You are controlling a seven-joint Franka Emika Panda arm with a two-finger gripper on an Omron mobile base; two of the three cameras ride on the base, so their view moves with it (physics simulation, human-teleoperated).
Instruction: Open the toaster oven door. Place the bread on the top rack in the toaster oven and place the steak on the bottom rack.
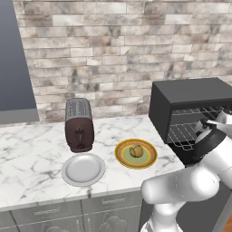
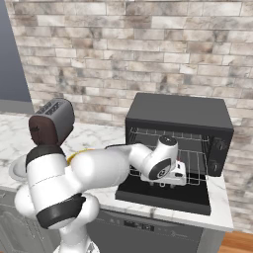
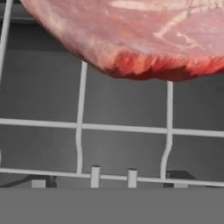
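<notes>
In my hand view the gripper (image 3: 113, 176) has its jaws spread wide with nothing between them, the two tips poking up at six o'clock over a wire rack (image 3: 81, 127). Just beyond, at twelve o'clock, the steak (image 3: 131, 39) lies on that wire grid, apart from the tips. Which of the two shelves this is I cannot say for certain from here, though the hand sits low in the toaster oven (image 2: 180, 123) in the right base view, above the toaster oven door (image 2: 165, 195) that lies folded down flat. I judge the steak just set down and the release done. The bread (image 1: 136, 151) sits on the yellow-rimmed plate (image 1: 121, 158) at the left base view's five o'clock, beside an empty grey plate (image 1: 84, 170) and the slot toaster (image 1: 79, 124). Next I'd back the hand straight out clear of the wires, then go for the roll.
</notes>
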